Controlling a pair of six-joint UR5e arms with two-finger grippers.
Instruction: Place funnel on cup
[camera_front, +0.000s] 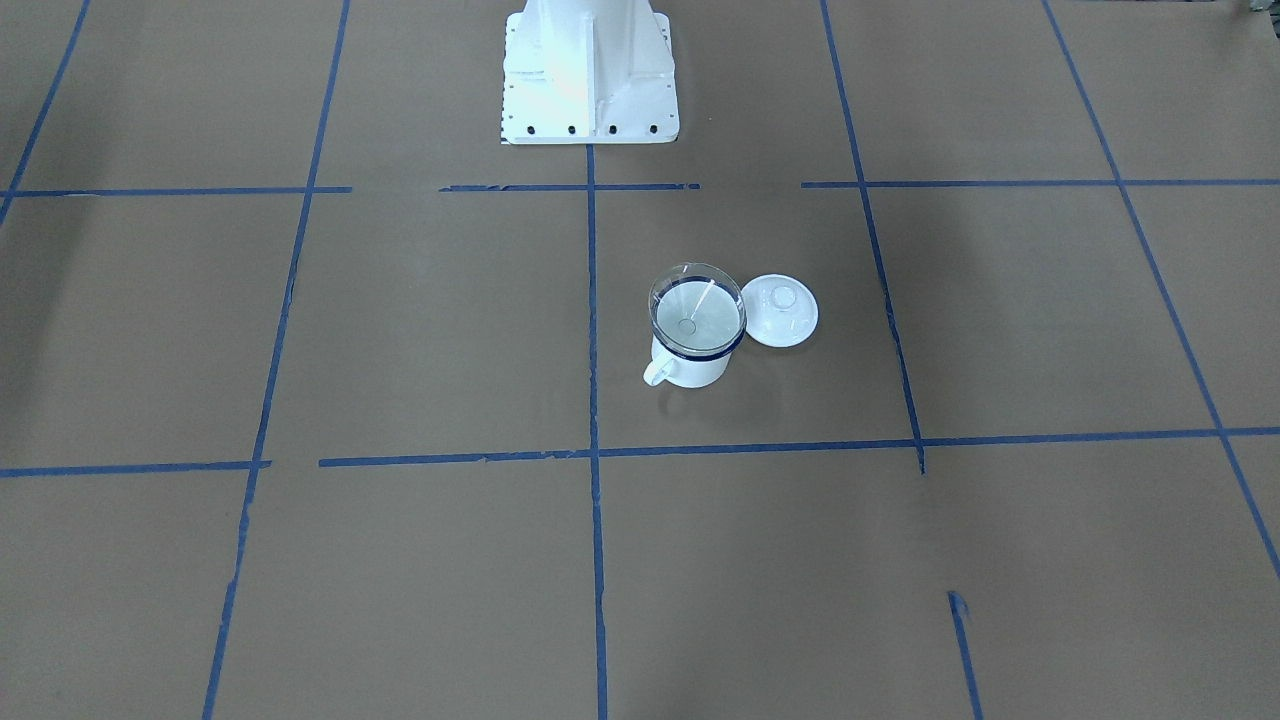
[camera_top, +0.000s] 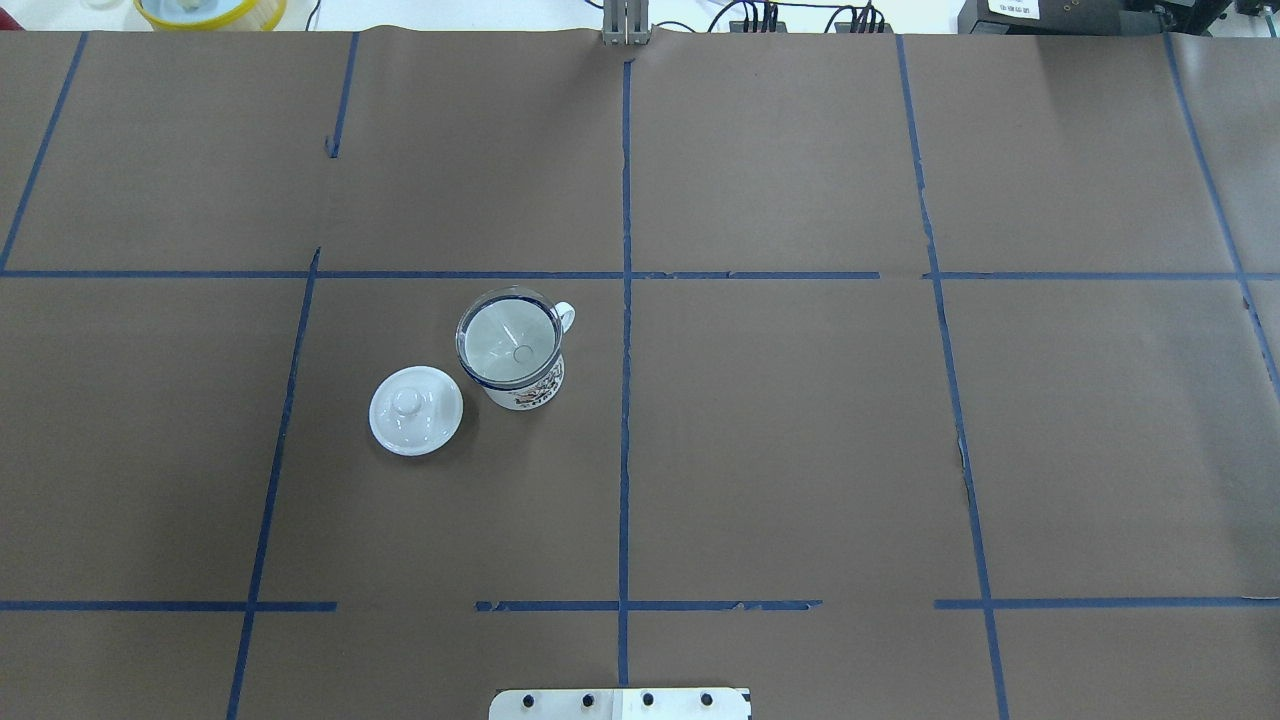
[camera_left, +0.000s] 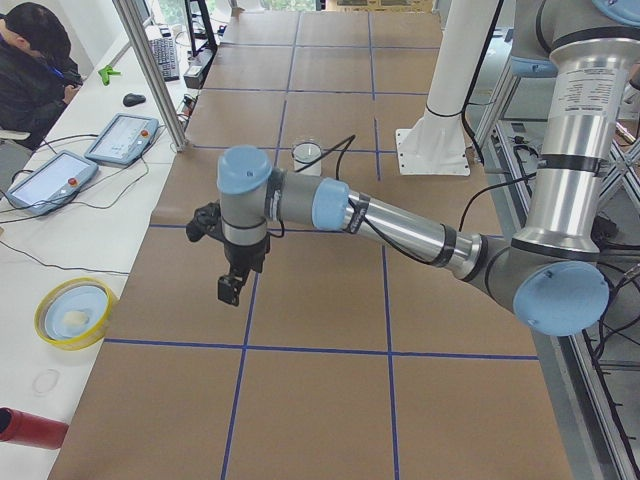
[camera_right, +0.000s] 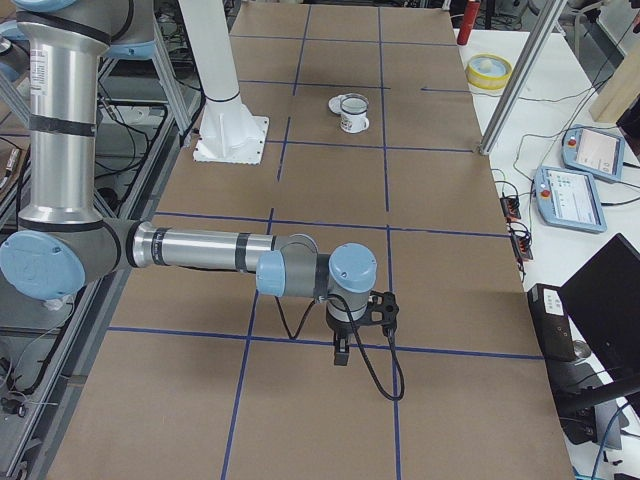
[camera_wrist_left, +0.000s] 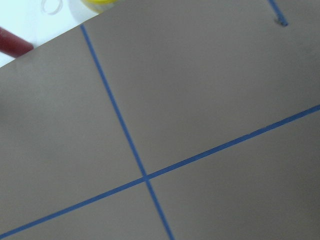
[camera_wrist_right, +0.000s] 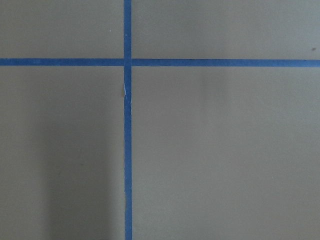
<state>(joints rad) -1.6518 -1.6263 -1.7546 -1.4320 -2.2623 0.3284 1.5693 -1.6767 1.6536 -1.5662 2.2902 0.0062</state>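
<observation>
The clear funnel (camera_front: 697, 310) sits upright in the mouth of the white cup (camera_front: 690, 367), whose dark blue rim rings it. The funnel (camera_top: 508, 340) and cup (camera_top: 527, 392) also show in the overhead view, left of the centre tape line. Both are small and far in the side views, in the left one (camera_left: 307, 153) and the right one (camera_right: 352, 115). My left gripper (camera_left: 231, 290) hangs over the table's left end, far from the cup. My right gripper (camera_right: 342, 355) hangs over the right end. Both are open.
A flat white knobbed lid (camera_front: 780, 310) lies on the table beside the cup, and shows in the overhead view (camera_top: 416, 410). The robot's white base (camera_front: 590, 70) stands behind. A yellow bowl (camera_left: 75, 312) and red cylinder (camera_left: 30, 428) sit off the table's left end. Tablets (camera_right: 585, 195) lie alongside.
</observation>
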